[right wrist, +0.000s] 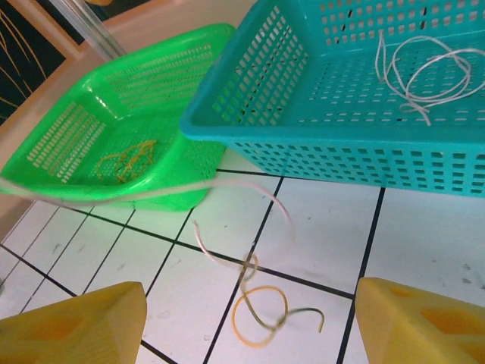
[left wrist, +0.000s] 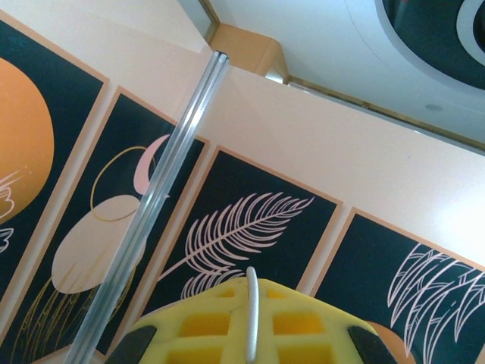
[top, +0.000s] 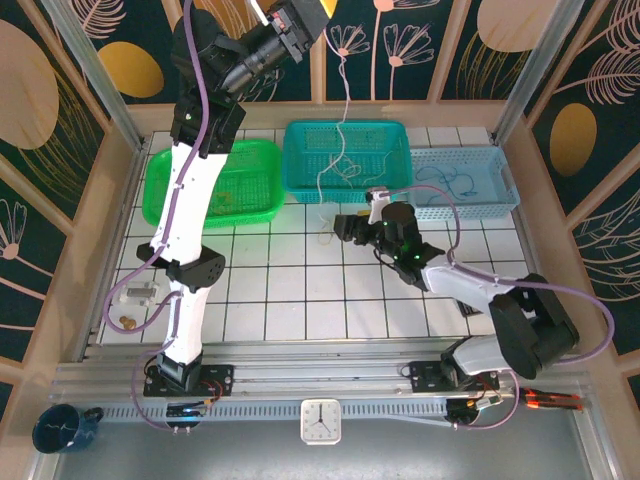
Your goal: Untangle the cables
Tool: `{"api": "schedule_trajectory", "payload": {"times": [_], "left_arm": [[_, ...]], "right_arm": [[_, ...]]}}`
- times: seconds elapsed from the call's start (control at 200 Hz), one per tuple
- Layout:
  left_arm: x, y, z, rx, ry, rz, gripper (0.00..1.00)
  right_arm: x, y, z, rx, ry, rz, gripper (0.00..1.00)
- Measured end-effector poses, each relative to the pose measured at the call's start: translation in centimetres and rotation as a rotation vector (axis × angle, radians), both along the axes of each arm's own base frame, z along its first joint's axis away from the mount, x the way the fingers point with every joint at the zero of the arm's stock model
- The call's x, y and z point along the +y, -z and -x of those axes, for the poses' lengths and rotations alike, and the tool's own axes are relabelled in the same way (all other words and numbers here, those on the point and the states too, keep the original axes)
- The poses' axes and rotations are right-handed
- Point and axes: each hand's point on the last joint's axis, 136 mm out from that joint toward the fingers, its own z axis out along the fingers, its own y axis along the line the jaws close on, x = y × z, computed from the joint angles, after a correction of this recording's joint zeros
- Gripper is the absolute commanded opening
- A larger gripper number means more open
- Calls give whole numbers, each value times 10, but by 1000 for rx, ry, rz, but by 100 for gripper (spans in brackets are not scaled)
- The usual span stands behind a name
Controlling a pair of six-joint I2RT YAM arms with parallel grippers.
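The left gripper (top: 266, 12) is clamped on the white cable (top: 345, 100), which hangs below it. Under the right gripper (right wrist: 250, 324), whose fingers stand apart, a yellow cable (right wrist: 233, 318) lies on the white tiles.

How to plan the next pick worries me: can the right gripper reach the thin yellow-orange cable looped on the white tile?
Probably yes: the right gripper hangs open over the thin yellow-orange cable, with only a thin white cable crossing it.

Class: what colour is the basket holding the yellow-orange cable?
Green: the basket shows best in the right wrist view.
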Motion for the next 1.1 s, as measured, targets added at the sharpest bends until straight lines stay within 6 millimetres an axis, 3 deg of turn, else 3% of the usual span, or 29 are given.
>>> {"api": "schedule_trajectory", "payload": {"times": [0.245,0.355,0.46,0.646,0.746,0.871,0.981,1.101], "left_arm": [[-5,-4,9,-11,45,8,0],[-9,-6,16,-17,70,18,0],[-12,-9,21,-21,87,29,0],[-11,-13,23,-29,88,42,0],[-8,-16,25,-34,77,48,0],[0,-25,31,-54,48,57,0],[9,-36,40,-78,29,71,0],[19,-47,50,-103,11,87,0]], "right_arm": [[17,33,-9,52,-51,20,70],[20,42,-13,60,-53,21,56],[20,52,-19,71,-36,18,36],[2,78,-29,122,52,1,15],[-15,103,-21,179,94,6,16],[-32,128,-5,248,139,12,30],[-36,133,1,259,154,1,30],[-37,134,3,259,156,-9,24]]}}
